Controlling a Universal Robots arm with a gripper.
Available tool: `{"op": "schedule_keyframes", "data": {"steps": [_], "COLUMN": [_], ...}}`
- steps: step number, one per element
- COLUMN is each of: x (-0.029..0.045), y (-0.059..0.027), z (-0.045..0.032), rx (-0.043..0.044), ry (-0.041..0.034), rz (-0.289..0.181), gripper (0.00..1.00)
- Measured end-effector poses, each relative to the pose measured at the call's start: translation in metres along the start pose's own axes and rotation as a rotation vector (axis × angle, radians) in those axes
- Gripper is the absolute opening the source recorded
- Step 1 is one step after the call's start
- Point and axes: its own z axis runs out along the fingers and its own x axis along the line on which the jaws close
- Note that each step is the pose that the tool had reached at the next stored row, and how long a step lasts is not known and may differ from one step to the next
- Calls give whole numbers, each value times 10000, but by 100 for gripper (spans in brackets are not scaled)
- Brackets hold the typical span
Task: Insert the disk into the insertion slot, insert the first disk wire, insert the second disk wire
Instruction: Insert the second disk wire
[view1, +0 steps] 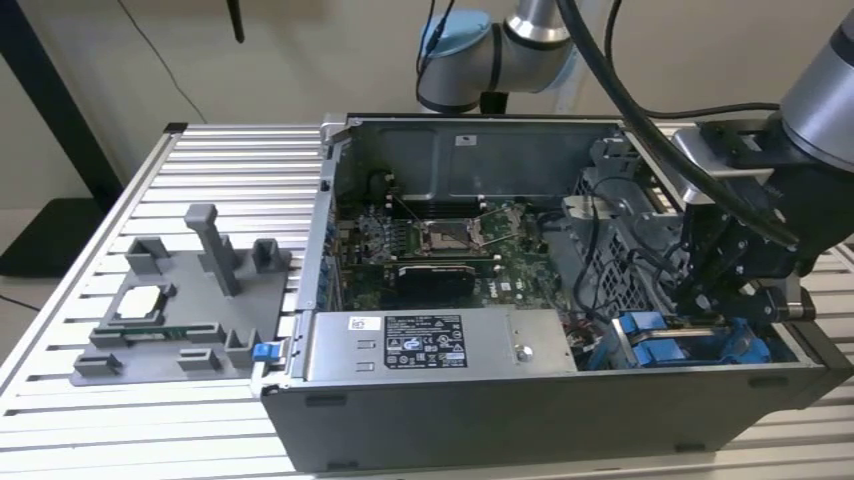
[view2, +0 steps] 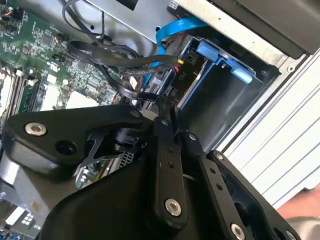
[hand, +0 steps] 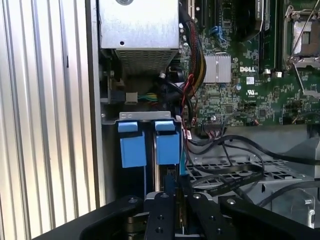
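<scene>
Here the hand (hand: 175, 207), fingers drawn together, sits low at the insertion slot (hand: 150, 142); label print unreadable.

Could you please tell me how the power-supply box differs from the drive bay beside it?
The power-supply box is a closed grey box with a black-and-white sticker; the drive bay is open on top, with blue tabs. The box is wider than the bay. Both sit inside the computer case.

the gripper (hand: 176, 210) hangs low over the insertion slot (hand: 150, 142), its fingers close together around a dark wire connector. just beyond it stand the slot's two blue tabs, then the power supply (hand: 140, 30); the motherboard (hand: 250, 85) lies alongside.
</scene>
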Motion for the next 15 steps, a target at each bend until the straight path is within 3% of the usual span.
{"op": "schedule_keyframes", "data": {"steps": [6, 15], "x": [-10, -8], "y": [-50, -54], "z": [30, 66], "rx": [8, 11], "ry": [1, -3], "rz": [-56, -55], "gripper": [0, 0]}}
